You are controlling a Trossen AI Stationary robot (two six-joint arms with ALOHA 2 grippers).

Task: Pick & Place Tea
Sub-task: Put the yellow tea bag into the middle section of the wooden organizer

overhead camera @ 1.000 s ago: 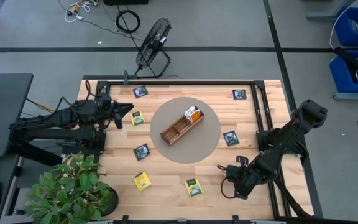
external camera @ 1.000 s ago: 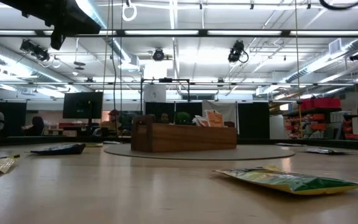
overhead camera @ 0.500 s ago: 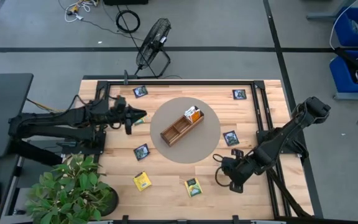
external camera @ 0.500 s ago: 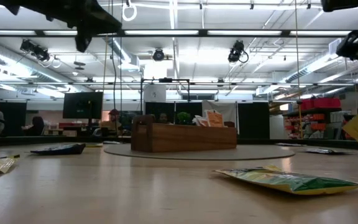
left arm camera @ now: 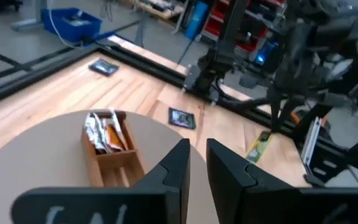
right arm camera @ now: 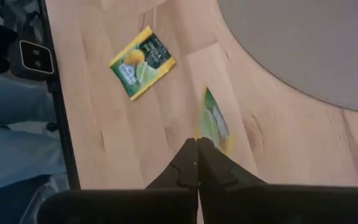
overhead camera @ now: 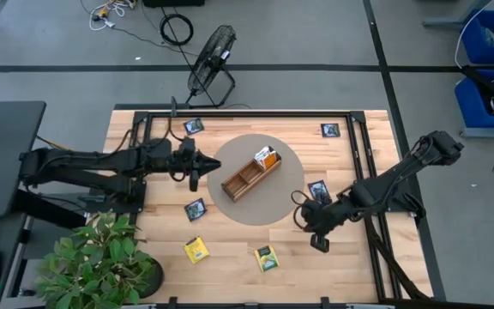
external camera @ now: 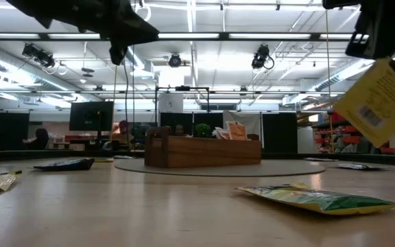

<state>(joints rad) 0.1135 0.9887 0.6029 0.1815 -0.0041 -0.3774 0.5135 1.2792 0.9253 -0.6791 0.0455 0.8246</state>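
My right gripper [overhead camera: 316, 236] is shut on a yellow tea packet [external camera: 379, 103], which hangs in the air off the near right of the round mat [overhead camera: 286, 202]. The brown tray [overhead camera: 251, 172] stands on the mat, with orange-and-white tea packets [left arm camera: 104, 130] upright in one end compartment. My left gripper [overhead camera: 206, 163] hovers at the mat's left edge. Its fingers [left arm camera: 180, 165] point toward the tray, a narrow gap apart, with nothing between them. Loose tea packets lie flat on the table: navy [overhead camera: 195, 209], yellow [overhead camera: 196, 249], green-yellow [overhead camera: 266, 257]. My right gripper pinches the yellow packet's upper edge [right arm camera: 207, 138] between its two fingers. The fingers come from above, slanting down. The packet hangs below them, tilted, its barcode side [external camera: 376, 113] toward the table's near edge, lifted clear of the table.
More navy packets lie at the far left [overhead camera: 194, 126], the far right [overhead camera: 330, 130] and beside the right arm [overhead camera: 318, 190]. A potted plant [overhead camera: 101, 262] stands at the near left corner. A black frame rail [overhead camera: 363, 163] runs along the table's right side.
My right gripper has risen and gone toward the far edge and the mat, carrying the yellow packet up off the table until it hangs clear. My left gripper has gone toward the table's right, from beside the left rail to the mat's edge, tipping more level.
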